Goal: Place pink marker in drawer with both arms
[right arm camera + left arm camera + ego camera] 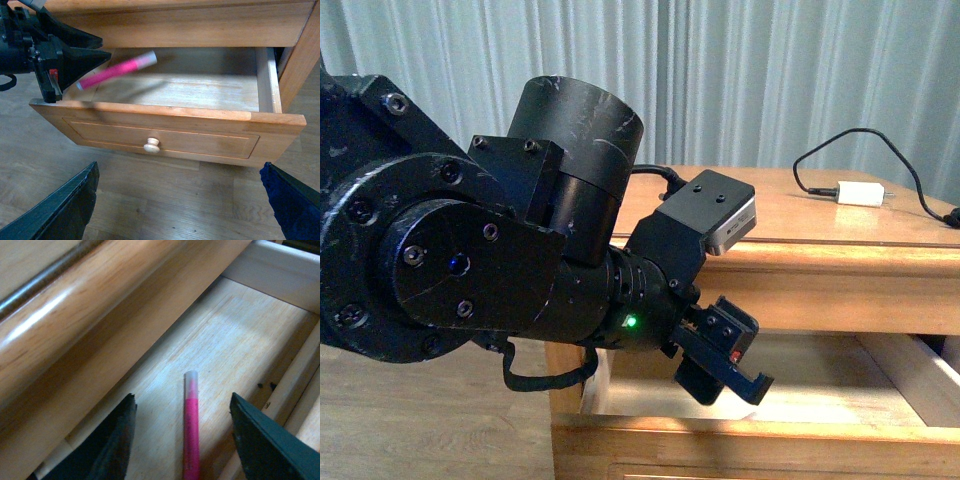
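The pink marker [191,430], white cap forward, shows between my left gripper's [182,396] open fingers and touches neither; the pale drawer floor [235,340] is behind it. In the right wrist view the marker [117,70] is blurred, just off the left gripper's fingertips [95,55], over the inside of the open drawer [165,135], with a shadow under it. In the front view the left gripper [725,365] hangs over the drawer's [740,440] left part and the marker is hidden. My right gripper [179,167] is open and empty, above the floor in front of the drawer's knob [151,145].
A white charger plug [860,193] with a black cable lies on the cabinet top [790,215]. The drawer's side rail [270,80] and the cabinet's frame [300,55] bound the right side. A wooden floor [150,200] lies below.
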